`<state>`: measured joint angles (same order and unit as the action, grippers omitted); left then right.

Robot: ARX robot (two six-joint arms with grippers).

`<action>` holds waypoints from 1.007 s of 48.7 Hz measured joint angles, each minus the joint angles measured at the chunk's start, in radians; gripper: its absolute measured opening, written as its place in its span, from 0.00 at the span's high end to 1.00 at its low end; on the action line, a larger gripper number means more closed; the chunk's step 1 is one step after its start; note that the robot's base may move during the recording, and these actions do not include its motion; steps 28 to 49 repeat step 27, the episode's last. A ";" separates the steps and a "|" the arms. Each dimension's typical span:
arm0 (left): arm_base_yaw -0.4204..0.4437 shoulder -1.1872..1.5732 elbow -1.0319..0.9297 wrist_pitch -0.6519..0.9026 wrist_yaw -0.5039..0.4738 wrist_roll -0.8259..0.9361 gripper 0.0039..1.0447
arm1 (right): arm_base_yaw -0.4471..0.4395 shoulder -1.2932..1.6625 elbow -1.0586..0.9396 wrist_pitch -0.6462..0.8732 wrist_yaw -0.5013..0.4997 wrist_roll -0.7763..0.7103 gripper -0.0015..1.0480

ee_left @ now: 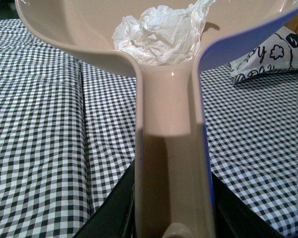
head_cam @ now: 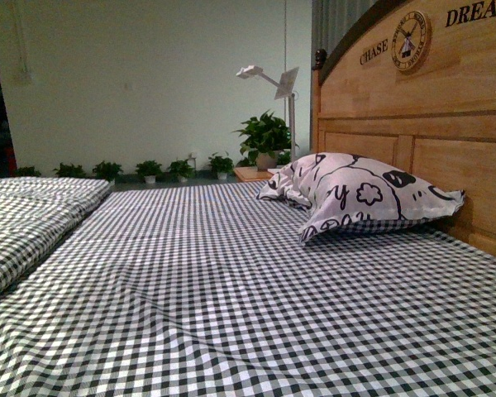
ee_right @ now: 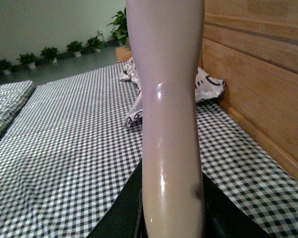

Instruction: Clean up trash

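Note:
The trash [ee_left: 159,37], a crumpled whitish wad, lies in the pan of the pink dustpan [ee_left: 171,144], close to where the handle begins. My left gripper [ee_left: 171,218] is shut on the dustpan's handle and holds it above the checked bed. My right gripper [ee_right: 171,218] is shut on the pale pink brush handle [ee_right: 169,99], which stands up through the right wrist view; the brush head is out of view. Neither arm shows in the front view.
The bed has a black-and-white checked sheet [head_cam: 231,289]. A white black-patterned pillow [head_cam: 364,194] lies against the wooden headboard [head_cam: 430,124] at the right. A folded checked quilt [head_cam: 25,215] lies at the left. Potted plants [head_cam: 264,136] stand beyond the bed.

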<state>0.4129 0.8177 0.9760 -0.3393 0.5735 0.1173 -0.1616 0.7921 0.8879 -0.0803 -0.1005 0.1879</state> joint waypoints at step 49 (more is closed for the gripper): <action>0.000 0.000 0.000 0.000 0.000 0.000 0.74 | 0.000 0.000 0.000 0.000 0.000 0.000 0.81</action>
